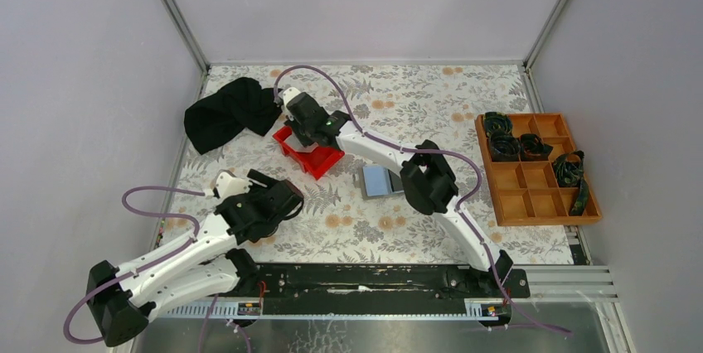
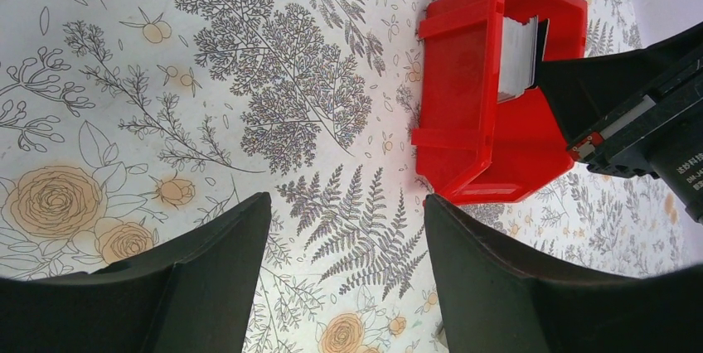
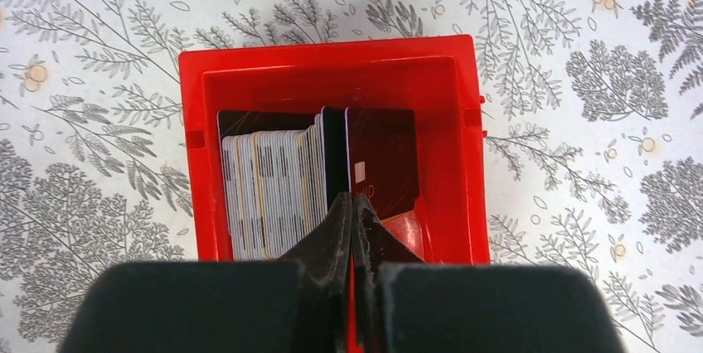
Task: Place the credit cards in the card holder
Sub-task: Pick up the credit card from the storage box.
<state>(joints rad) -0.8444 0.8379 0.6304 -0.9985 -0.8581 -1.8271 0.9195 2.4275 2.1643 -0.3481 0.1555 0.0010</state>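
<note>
Red plastic bin (image 3: pixel 332 46) holds upright thin plastic credit cards (image 3: pixel 273 187); my right pincer (image 3: pixel 352 220) is clamped on one dark card (image 3: pixel 334 150), edge only; shallow grip may slip, dragging neighbours.

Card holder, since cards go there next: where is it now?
In the top view, the card holder lies flat mid-table, right of the red bin, beside the right arm.

Your right jaws hide the credit cards' (image 3: pixel 273 179) lower ends in the red bin (image 3: pixel 199 162) (one pinched? can't tell), and your right arm (image 1: pixel 427 183) clips the card holder (image 1: pixel 367 181).
</note>
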